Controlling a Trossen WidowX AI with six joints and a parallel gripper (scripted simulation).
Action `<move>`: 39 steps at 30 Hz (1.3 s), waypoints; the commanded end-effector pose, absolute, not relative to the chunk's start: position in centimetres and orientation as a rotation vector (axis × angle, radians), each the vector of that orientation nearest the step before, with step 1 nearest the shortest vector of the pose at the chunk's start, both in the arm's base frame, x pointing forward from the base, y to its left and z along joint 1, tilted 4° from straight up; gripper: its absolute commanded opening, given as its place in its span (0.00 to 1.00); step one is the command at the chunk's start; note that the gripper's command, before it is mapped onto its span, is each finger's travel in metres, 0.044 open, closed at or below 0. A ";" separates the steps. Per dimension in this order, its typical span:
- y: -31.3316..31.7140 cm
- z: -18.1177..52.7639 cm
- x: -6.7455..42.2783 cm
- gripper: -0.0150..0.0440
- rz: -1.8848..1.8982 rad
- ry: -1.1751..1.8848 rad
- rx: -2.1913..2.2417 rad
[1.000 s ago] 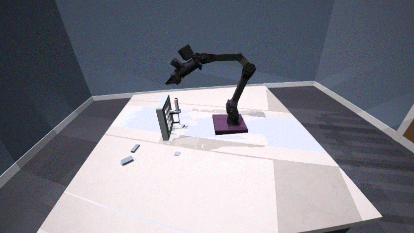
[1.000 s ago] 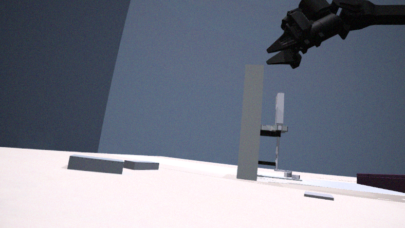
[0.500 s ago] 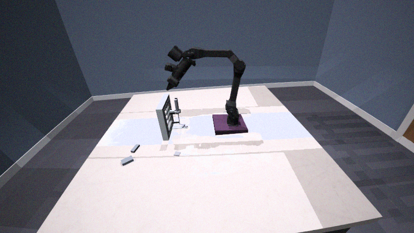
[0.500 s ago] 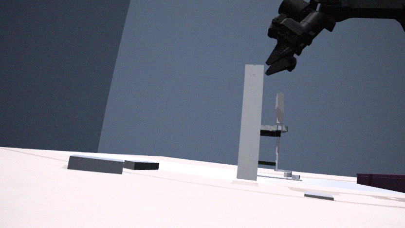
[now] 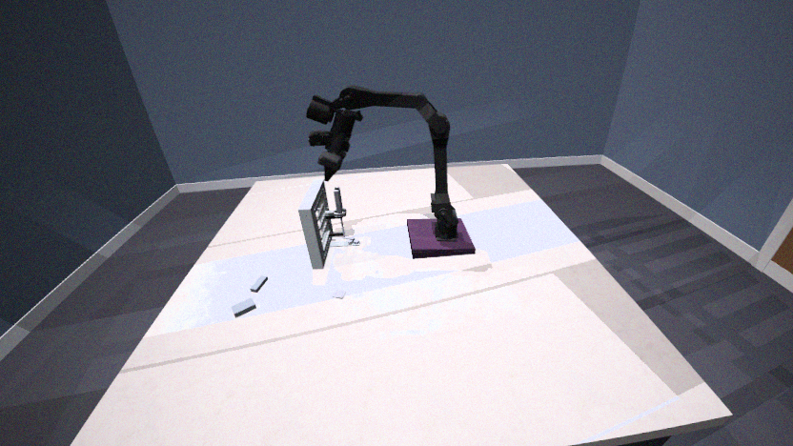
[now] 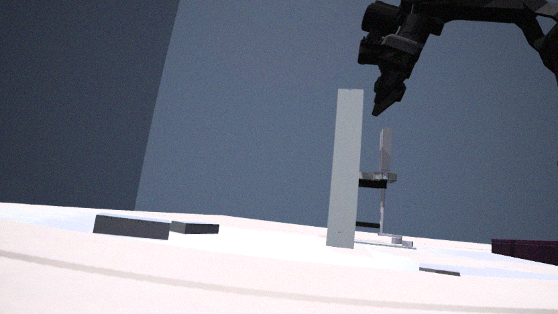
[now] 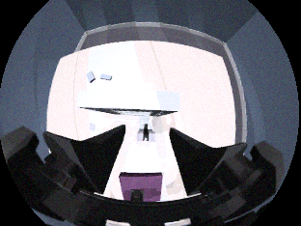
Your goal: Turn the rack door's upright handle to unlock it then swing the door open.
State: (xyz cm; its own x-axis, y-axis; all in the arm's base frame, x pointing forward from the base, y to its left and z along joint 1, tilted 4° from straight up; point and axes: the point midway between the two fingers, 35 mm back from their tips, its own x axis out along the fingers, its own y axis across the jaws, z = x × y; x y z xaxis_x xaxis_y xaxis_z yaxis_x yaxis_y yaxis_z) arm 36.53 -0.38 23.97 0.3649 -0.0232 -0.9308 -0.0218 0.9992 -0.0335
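The rack's pale grey frame (image 5: 311,235) (image 6: 346,168) (image 7: 123,99) stands upright on the table. Its slatted door (image 5: 318,216) looks in line with the frame, but its exact angle is hard to tell. The upright handle (image 5: 337,200) (image 6: 385,150) (image 7: 146,130) stands on a bracket in front of the door. My gripper (image 5: 329,176) (image 6: 375,113) (image 7: 149,128) is open and empty, pointing steeply down. Its fingertips are above the handle's top and apart from it. In the wrist view the handle shows between and beyond the two fingers.
Two small grey blocks (image 5: 258,283) (image 5: 244,308) (image 6: 131,227) (image 6: 199,227) (image 7: 91,76) (image 7: 106,77) lie behind the frame. A thin flat tile (image 5: 339,294) (image 6: 439,271) (image 7: 93,127) lies to one side. My arm's purple base plate (image 5: 419,239) (image 6: 522,249) (image 7: 141,182) is on the handle's side.
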 end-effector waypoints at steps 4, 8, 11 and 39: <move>-0.4 23.1 36.0 0.74 0.005 1.350 -0.061; -0.4 22.7 35.5 0.74 0.008 1.434 -0.069; -0.4 22.6 35.3 0.74 0.010 1.465 -0.071; -0.5 18.7 35.6 0.74 0.009 1.539 -0.076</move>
State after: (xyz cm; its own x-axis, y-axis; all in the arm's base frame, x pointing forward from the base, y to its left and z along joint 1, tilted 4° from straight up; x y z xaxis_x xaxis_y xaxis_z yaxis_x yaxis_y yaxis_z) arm 35.65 -0.45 19.62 0.0559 -0.0377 -0.9977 -0.0485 0.9980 -0.0404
